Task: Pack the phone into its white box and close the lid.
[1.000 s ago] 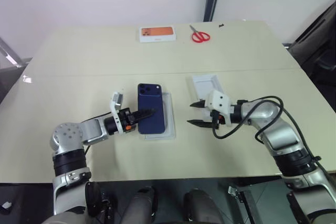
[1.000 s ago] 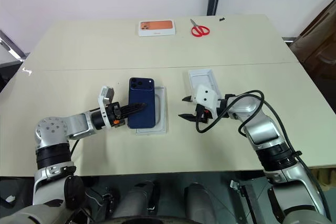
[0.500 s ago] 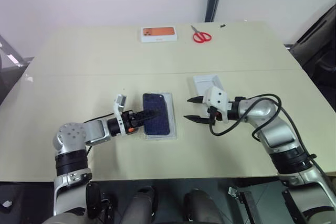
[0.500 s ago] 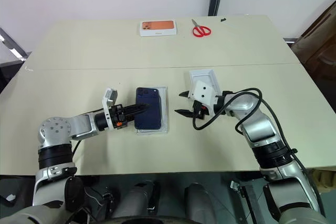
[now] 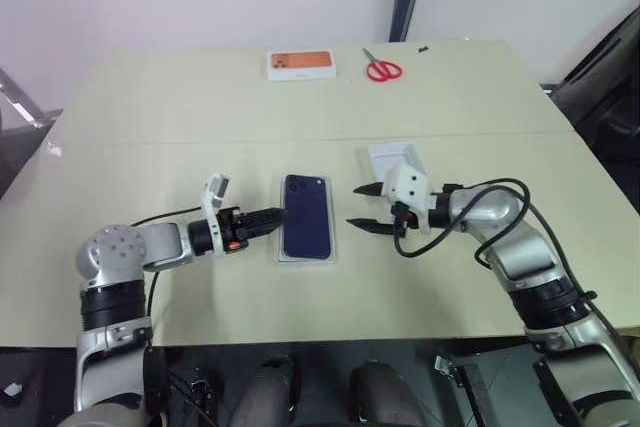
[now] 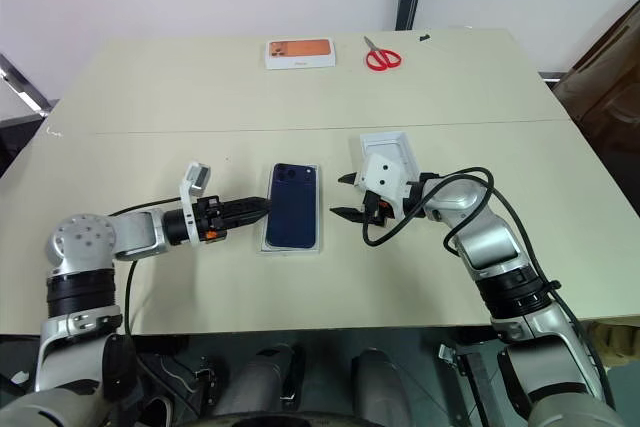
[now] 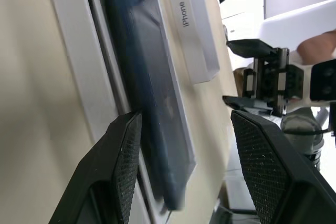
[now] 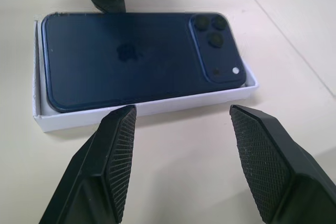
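Beige tabletop (image 5: 180, 117) runs wide under a pale wall, with a seam crossing it from side to side. Taking the white box (image 5: 306, 257) as the landmark, it sits near the front middle of the table, just on the robot's side of that seam. The phone (image 5: 306, 230), dark navy and glossy, lies back-up inside the box with its square camera bump at the far end; the right wrist view shows it seated within the thin white rim, which stands out around its edges.

To the left of the box, the left gripper (image 5: 271, 217) points at the box's left edge, its two black fingers (image 7: 123, 153) spread apart and empty, the tips just beside the rim. To the right of the box, the right gripper (image 5: 360, 207) faces the box's right edge with its fingers (image 8: 118, 145) standing wide, holding nothing, a small gap of bare table between them and the box.

Beyond the right gripper, further right of the box, the lid (image 5: 395, 155) rests open-side up, partly hidden behind the gripper's white housing. Far behind the box, near the table's back edge, lie a white box with an orange top (image 5: 301, 64) and red-handled scissors (image 5: 381, 69), well apart from everything else.
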### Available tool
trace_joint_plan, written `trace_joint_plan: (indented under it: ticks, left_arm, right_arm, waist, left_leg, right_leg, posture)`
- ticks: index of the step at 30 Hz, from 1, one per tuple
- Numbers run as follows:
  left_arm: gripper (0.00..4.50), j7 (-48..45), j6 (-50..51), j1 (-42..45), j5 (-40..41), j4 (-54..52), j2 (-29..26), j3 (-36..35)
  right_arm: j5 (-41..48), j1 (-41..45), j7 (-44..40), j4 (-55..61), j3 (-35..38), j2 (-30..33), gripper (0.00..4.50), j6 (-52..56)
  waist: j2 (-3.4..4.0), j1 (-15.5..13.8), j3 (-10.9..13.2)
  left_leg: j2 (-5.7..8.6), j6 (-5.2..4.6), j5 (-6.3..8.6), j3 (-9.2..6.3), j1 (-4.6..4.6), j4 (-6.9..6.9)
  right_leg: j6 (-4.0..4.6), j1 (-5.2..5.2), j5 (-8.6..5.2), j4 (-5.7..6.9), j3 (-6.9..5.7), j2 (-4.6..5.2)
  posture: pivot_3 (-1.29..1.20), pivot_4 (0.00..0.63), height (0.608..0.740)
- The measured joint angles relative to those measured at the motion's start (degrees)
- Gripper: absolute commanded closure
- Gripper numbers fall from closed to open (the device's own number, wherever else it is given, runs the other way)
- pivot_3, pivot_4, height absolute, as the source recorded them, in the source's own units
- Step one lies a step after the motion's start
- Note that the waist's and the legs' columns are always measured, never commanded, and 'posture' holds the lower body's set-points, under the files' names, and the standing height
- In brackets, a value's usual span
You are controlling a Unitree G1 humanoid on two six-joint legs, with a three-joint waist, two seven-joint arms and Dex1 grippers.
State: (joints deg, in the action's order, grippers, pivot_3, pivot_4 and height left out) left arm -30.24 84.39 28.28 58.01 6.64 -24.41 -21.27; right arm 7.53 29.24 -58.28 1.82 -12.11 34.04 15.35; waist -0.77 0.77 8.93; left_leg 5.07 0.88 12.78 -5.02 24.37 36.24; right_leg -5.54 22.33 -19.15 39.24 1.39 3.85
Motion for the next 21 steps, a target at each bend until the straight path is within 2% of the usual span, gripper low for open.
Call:
trace_joint_plan:
  ticks: [2,3,4,6,9,10,15,21]
  left_arm:
    - [1.68,-0.9,-1.1,0.0,-0.2,-0.7,-1.8,0.3]
    - [1.92,-1.2,-2.4,0.2,-0.8,-0.9,-2.5,0.4]
    - [2.19,-1.3,-4.5,0.3,-2.2,-1.0,-3.1,0.8]
    - [2.98,-2.0,-10.2,0.5,-6.3,-1.1,-4.8,3.6]
    - [4.47,-4.0,-17.4,0.4,-11.8,-1.2,-6.5,8.3]
    - [4.5,-4.8,-19.1,0.2,-13.2,-1.2,-6.8,10.0]
    - [4.5,-8.2,-26.8,-2.4,-21.7,-2.1,-9.4,19.7]
    - [4.5,-8.2,-28.9,0.0,-24.3,-0.1,-5.0,21.0]
  right_arm:
    - [0.0,0.0,0.0,0.0,0.0,0.0,1.5,0.0]
    - [0.0,0.1,0.0,-0.2,0.0,0.0,1.5,0.1]
    - [0.1,0.2,0.1,-0.6,0.0,-0.2,1.76,0.2]
    - [0.1,0.6,0.7,-1.5,0.0,-0.7,2.43,0.6]
    - [-0.6,1.0,2.2,-2.7,0.0,-1.5,3.95,0.4]
    - [-1.4,1.2,3.0,-3.4,-0.2,-1.7,4.43,0.2]
    - [-5.3,1.0,5.7,-4.5,-2.4,-2.8,4.43,-1.6]
    - [-10.1,0.9,8.6,-6.2,-6.1,-5.6,4.43,-3.4]
  waist:
    - [0.0,0.0,0.0]
    - [0.0,0.0,0.0]
    - [0.0,0.0,0.0]
    - [0.0,-0.1,0.0]
    - [0.0,-0.1,0.0]
    - [0.0,-0.1,0.0]
    - [0.01,0.1,0.0]
    - [0.02,-0.4,0.0]
  left_leg:
    - [0.0,0.0,0.0,0.0,0.0,0.0]
    - [0.0,0.0,0.0,0.0,0.0,0.0]
    - [0.0,0.0,0.0,0.0,0.0,0.01]
    - [0.01,0.0,0.0,0.01,0.0,0.0]
    - [0.01,0.0,0.0,0.01,0.0,-0.01]
    - [0.01,0.0,0.0,0.01,0.0,-0.01]
    - [-0.01,0.01,-0.01,0.02,0.0,-0.09]
    - [0.04,-0.01,-0.01,0.0,0.0,0.02]
  right_leg:
    - [0.0,-0.01,0.0,0.0,0.0,0.0]
    - [0.0,-0.01,0.0,0.0,0.0,0.0]
    - [0.0,-0.02,0.0,-0.01,0.0,0.0]
    - [0.01,-0.02,0.0,-0.02,0.01,0.01]
    - [0.01,-0.01,0.0,-0.03,0.01,0.01]
    - [0.01,-0.01,0.0,-0.03,0.01,0.02]
    - [0.02,0.06,0.01,-0.01,0.03,0.01]
    - [0.02,-0.05,0.01,-0.02,-0.01,0.02]
  posture:
    - [0.0,0.15,0.734]
    - [0.0,0.15,0.734]
    - [0.0,0.15,0.734]
    - [0.0,0.15,0.734]
    - [0.0,0.15,0.734]
    - [0.0,0.15,0.734]
    - [0.0,0.15,0.734]
    - [0.0,0.15,0.734]
